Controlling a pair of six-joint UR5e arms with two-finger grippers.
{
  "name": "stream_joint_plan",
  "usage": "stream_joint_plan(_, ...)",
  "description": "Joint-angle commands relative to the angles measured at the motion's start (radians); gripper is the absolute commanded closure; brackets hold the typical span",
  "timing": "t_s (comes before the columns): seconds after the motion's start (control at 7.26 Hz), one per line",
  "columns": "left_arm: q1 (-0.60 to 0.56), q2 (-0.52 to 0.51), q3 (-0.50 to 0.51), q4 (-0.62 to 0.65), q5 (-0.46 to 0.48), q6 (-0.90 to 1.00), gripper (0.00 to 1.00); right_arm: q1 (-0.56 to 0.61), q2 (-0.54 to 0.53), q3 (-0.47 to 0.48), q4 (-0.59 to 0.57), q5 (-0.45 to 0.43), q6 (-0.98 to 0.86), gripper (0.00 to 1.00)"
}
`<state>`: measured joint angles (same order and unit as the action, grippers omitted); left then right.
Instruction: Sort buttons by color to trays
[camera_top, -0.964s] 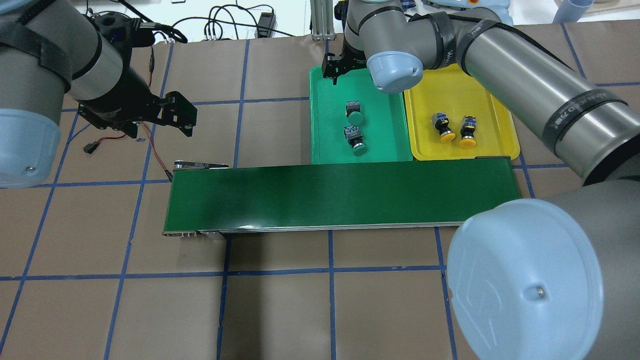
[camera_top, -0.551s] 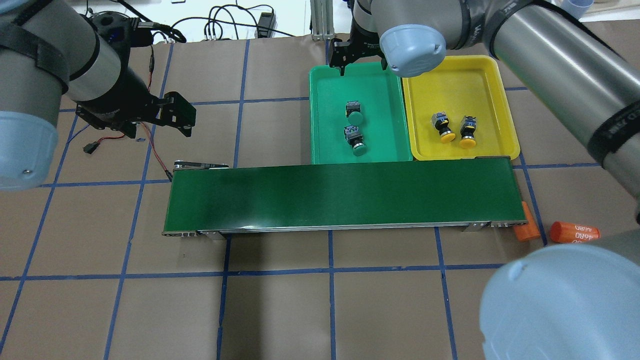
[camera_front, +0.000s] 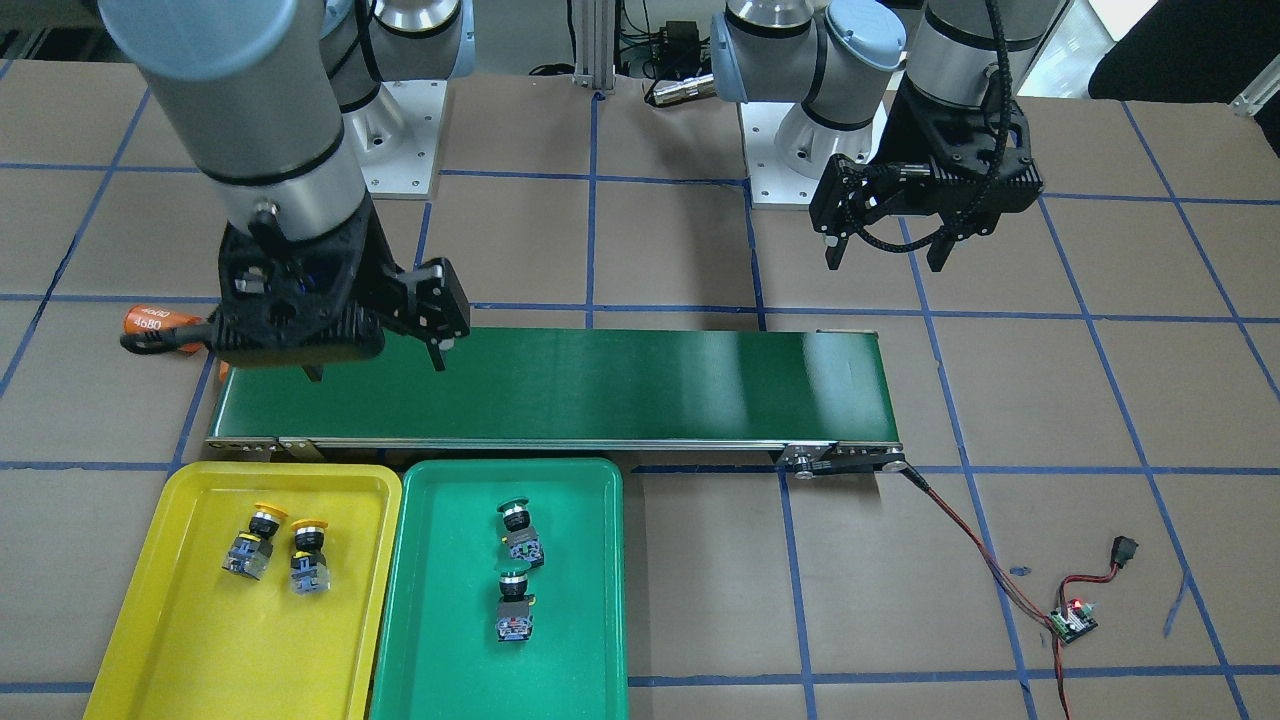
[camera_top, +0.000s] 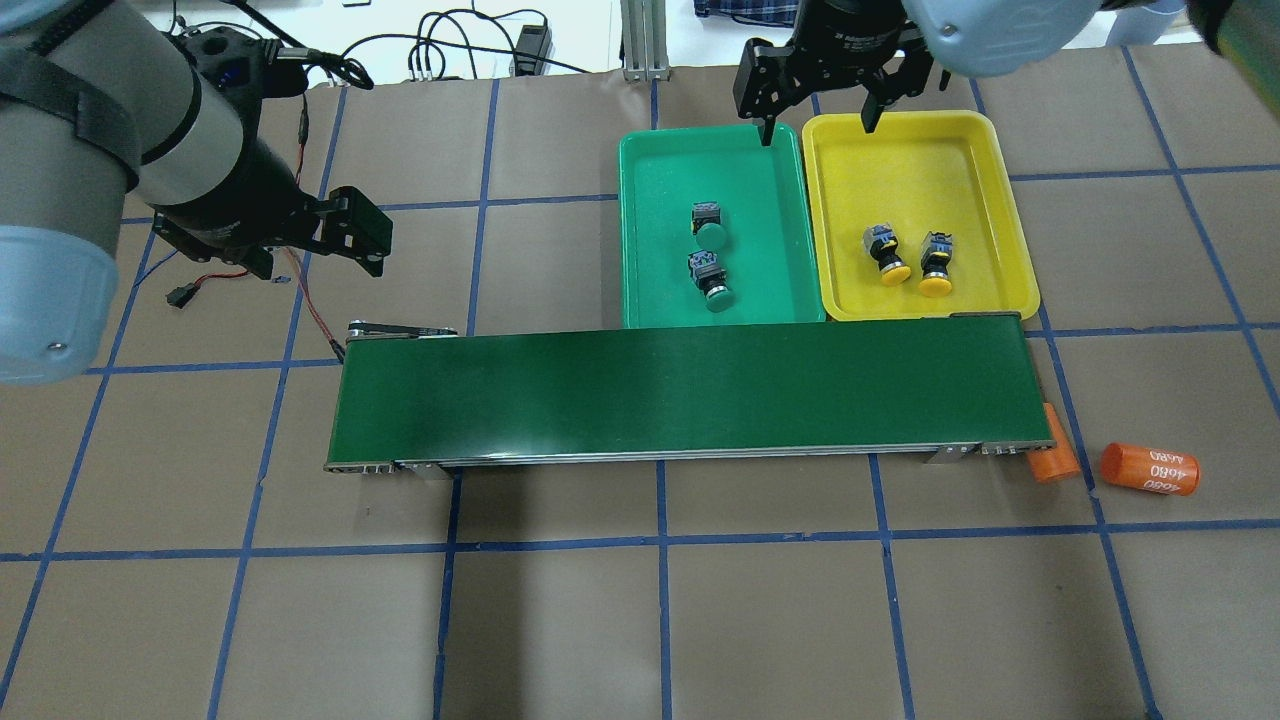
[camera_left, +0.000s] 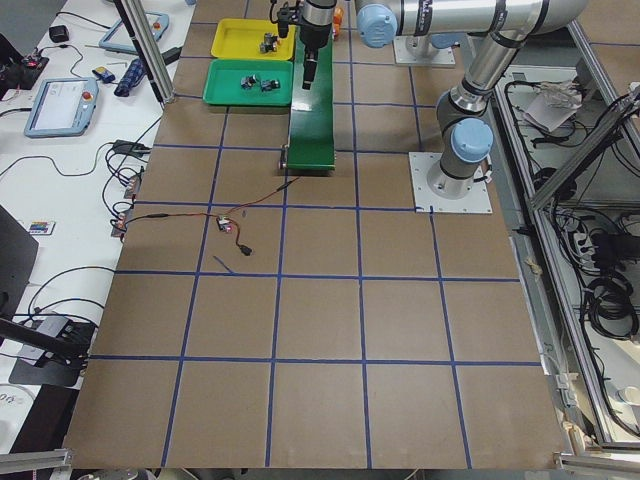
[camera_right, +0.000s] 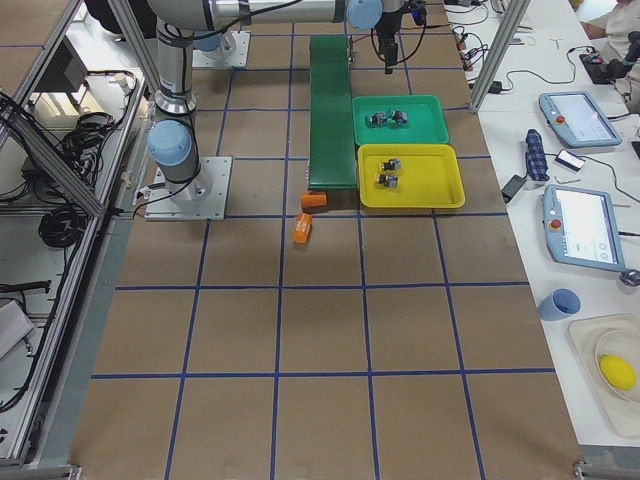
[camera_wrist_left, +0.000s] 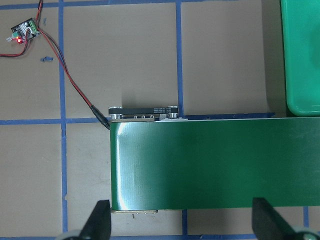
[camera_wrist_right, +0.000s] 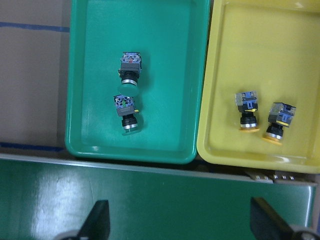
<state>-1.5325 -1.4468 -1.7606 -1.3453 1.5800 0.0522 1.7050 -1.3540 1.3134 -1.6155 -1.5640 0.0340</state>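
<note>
Green buttons are lying in the green tray, yellow buttons in the yellow tray, both against the conveyor belt's far edge, caps beltward; right tool, spread wide and empty, is hovering high over the belt beside them, left tool, likewise spread and empty, near the belt's opposite end.

Two green buttons, two yellow buttons, two trays, two orange cylinders, one conveyor belt

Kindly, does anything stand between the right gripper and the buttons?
Nothing visible does. The right gripper hangs open above; the green buttons lie uncovered in the green tray, the yellow buttons in the yellow tray.
</note>
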Motion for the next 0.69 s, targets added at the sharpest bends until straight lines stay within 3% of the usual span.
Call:
stream_joint_plan(0.0, 0.0, 0.0, -0.002, 0.0, 0.002, 0.0, 0.0, -0.007, -0.103, 0.001, 0.103, -0.005, -0.005, 0.0)
stream_joint_plan(0.55, 0.0, 0.005, -0.002, 0.0, 0.003, 0.0, 0.0, -0.007, -0.161, 0.023, 0.184, -0.019, 0.01, 0.0)
